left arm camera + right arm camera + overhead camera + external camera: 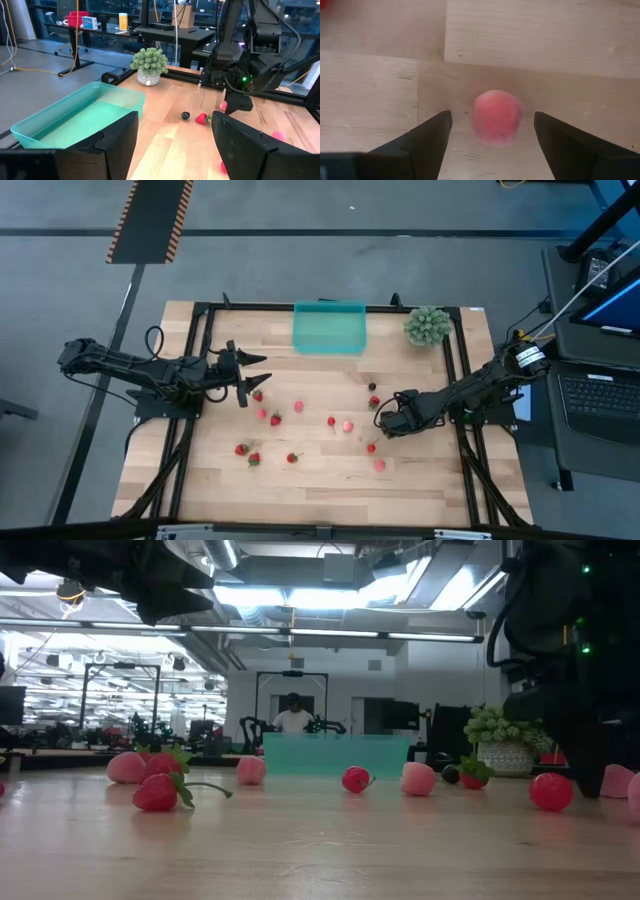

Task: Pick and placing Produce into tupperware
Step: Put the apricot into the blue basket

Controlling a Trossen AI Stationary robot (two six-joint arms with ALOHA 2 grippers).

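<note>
Right gripper: fingers spread wide, low over the table, straddling a pink berry without touching it, apparently lined up to close on it
Left gripper: fingers apart, nothing between them, raised at the table's left side, seemingly waiting
Produce: red and pink berries scattered across the table's middle, none in the container
Tupperware: teal, at the far edge, open side up to receive fruit
Writing: none legible
</note>
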